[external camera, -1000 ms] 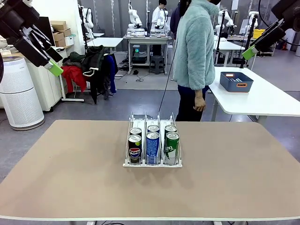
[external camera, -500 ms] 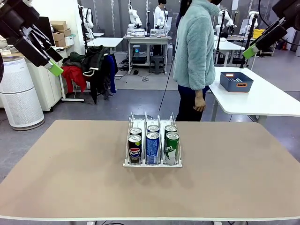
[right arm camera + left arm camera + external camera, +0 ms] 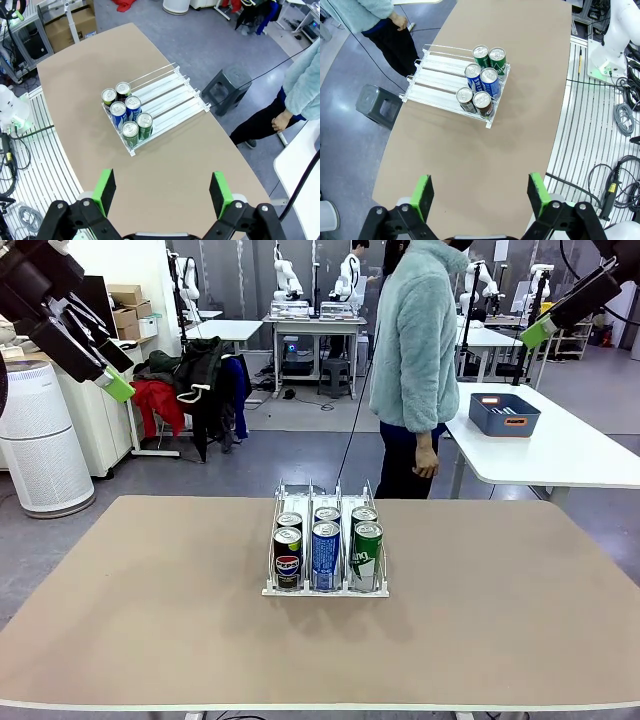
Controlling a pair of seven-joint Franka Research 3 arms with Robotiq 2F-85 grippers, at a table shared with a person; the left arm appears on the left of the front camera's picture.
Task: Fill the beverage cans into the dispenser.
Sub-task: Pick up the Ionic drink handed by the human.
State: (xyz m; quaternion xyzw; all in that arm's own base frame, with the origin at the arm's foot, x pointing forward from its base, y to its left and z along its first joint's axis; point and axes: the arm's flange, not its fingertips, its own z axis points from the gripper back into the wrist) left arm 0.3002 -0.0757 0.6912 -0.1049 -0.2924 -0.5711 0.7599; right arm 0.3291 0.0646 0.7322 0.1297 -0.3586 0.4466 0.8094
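The dispenser [image 3: 325, 588] sits mid-table with several beverage cans standing two deep at its front lip: black [image 3: 287, 560], blue [image 3: 326, 556] and green [image 3: 367, 556]. From above, the dispenser [image 3: 440, 75] and its cans [image 3: 482, 82] lie far below my left gripper [image 3: 481, 192], which is open and holds nothing. My right gripper [image 3: 162, 191] is likewise open and bare, high over the dispenser [image 3: 170, 90] and cans [image 3: 127, 115]. The front view has the left gripper [image 3: 118, 372] raised at upper left and the right gripper [image 3: 540, 332] at upper right.
A person in a pale teal fleece [image 3: 415, 340] stands beyond the table's far edge, hand [image 3: 427, 460] hanging. A grey stool [image 3: 227, 90] stands by that edge. A dark blue bin [image 3: 504, 413] rests on a white side table at right. Tabletop [image 3: 150, 620] around the rack is bare.
My right gripper has risen a little, up and to the right. The left arm, the cans and the dispenser have stayed put.
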